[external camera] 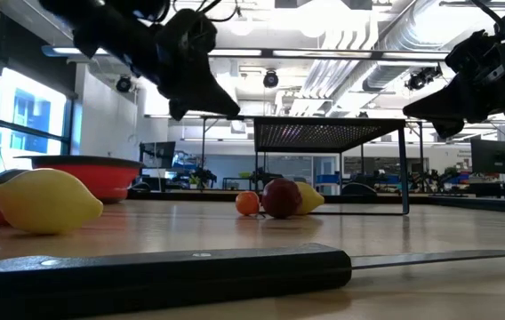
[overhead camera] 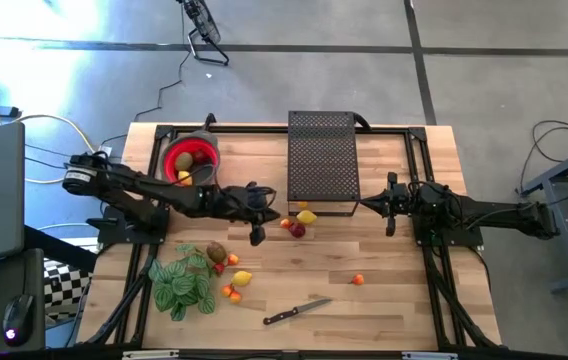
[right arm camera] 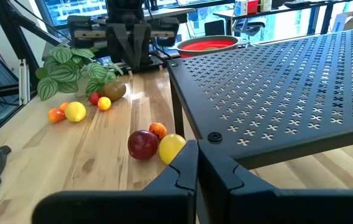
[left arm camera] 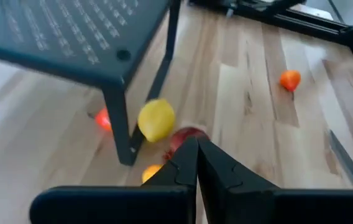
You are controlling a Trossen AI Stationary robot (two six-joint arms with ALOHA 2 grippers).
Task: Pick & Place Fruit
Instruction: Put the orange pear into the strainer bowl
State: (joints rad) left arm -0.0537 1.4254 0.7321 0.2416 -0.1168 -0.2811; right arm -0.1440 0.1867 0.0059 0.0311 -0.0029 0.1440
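A yellow lemon (overhead camera: 307,216), a dark red apple (overhead camera: 297,230) and a tiny orange fruit (overhead camera: 285,223) are lying together just beside the front edge of the black mesh stand (overhead camera: 322,160). More fruit is sitting near the leafy plant (overhead camera: 184,282), one orange piece (overhead camera: 358,280) is lying alone, and some is resting in the red bowl (overhead camera: 191,158). The left gripper (overhead camera: 256,236) is hovering near the cluster, fingers pressed together, holding nothing. The right gripper (overhead camera: 391,228) is waiting beside the stand, also closed and empty
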